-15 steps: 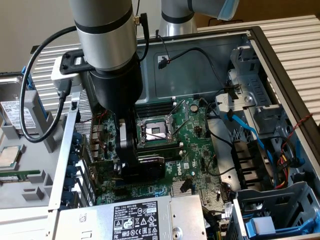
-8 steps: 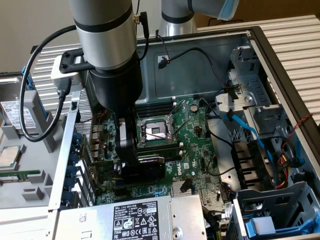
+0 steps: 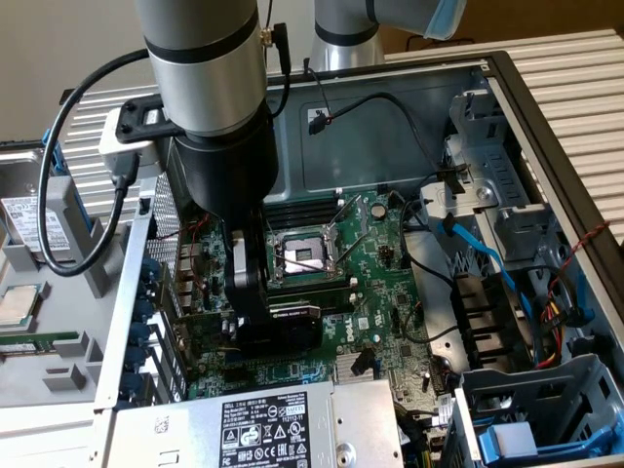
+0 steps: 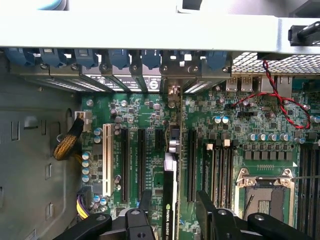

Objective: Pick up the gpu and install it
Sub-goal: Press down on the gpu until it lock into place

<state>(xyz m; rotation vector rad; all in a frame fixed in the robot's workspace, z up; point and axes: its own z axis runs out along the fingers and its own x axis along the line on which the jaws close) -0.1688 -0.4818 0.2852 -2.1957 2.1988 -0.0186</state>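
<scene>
The gpu (image 3: 297, 314) stands on edge in an expansion slot of the green motherboard (image 3: 390, 283) inside the open computer case. In the wrist view I see the gpu (image 4: 170, 197) edge-on, a thin black strip with white lettering, its end toward the case's slot brackets. My gripper (image 3: 255, 314) hangs straight down over the card's end at the exterior view's left. My gripper (image 4: 175, 205) is open, and its black fingers (image 4: 145, 202) stand on either side of the card with a gap on each side.
A silver power supply (image 3: 263, 424) lies just in front of the card. The CPU socket (image 3: 304, 255) sits right behind it. A white slot (image 4: 107, 160) and black slots flank the card. Blue cables (image 3: 478, 244) and drive cages fill the exterior view's right. A grey parts tray (image 3: 39, 331) sits left.
</scene>
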